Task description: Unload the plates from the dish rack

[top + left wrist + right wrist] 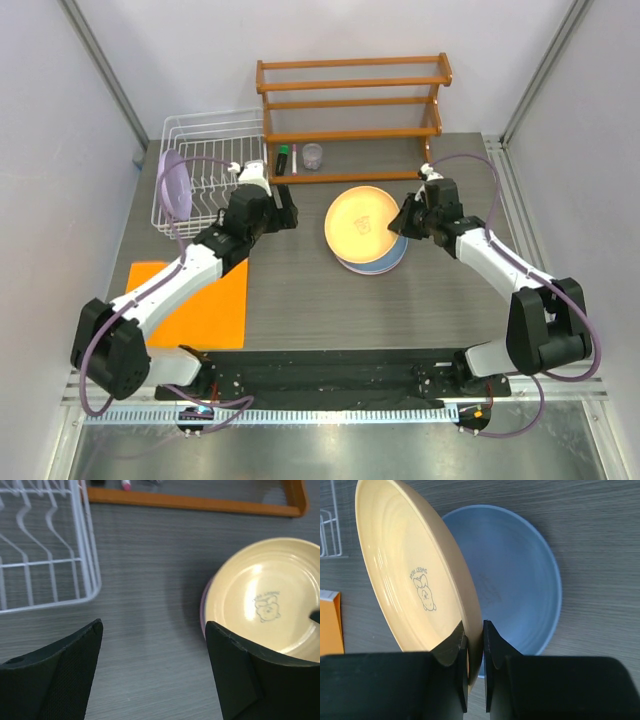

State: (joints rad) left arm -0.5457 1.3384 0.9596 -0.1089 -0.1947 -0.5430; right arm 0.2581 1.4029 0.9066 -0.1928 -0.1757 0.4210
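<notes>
Over the grey table (pixel 300 290), the right gripper (pixel 474 630) clamps the yellow plate (pixel 410 580) by its rim; probably light, stiff, slippery; the left gripper (pixel 152 630) gapes empty.

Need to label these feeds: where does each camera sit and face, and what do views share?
Top external: above and behind, looking down on dish rack, left arm, right arm.
Left wrist: looks down past open left gripper at table, dish rack, yellow plate.
Right wrist: looks along right gripper, shut on tilted yellow plate, light blue plate beneath.
Shared: yellow plate, all three.
</notes>
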